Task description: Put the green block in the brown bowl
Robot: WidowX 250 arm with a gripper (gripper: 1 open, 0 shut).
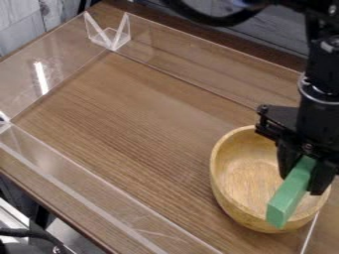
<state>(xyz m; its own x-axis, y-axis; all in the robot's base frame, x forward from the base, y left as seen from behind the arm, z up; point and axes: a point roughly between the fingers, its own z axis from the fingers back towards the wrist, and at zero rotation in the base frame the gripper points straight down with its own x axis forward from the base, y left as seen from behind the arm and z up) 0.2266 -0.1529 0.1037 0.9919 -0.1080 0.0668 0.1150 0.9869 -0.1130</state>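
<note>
Surface: wood-grain table with clear walls.
Gripper: clamped on the green block.
Block: tilted, over the brown bowl.

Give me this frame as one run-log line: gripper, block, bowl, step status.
gripper: shut on green block | green block: tilted, hanging over brown bowl's right side | brown bowl: on wooden table | release: not yet done

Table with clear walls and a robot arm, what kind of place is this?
Probably a robot test bench or lab. A wooden table is fenced by clear plastic walls, and a black gripper holds a green block over a wooden bowl.
</note>
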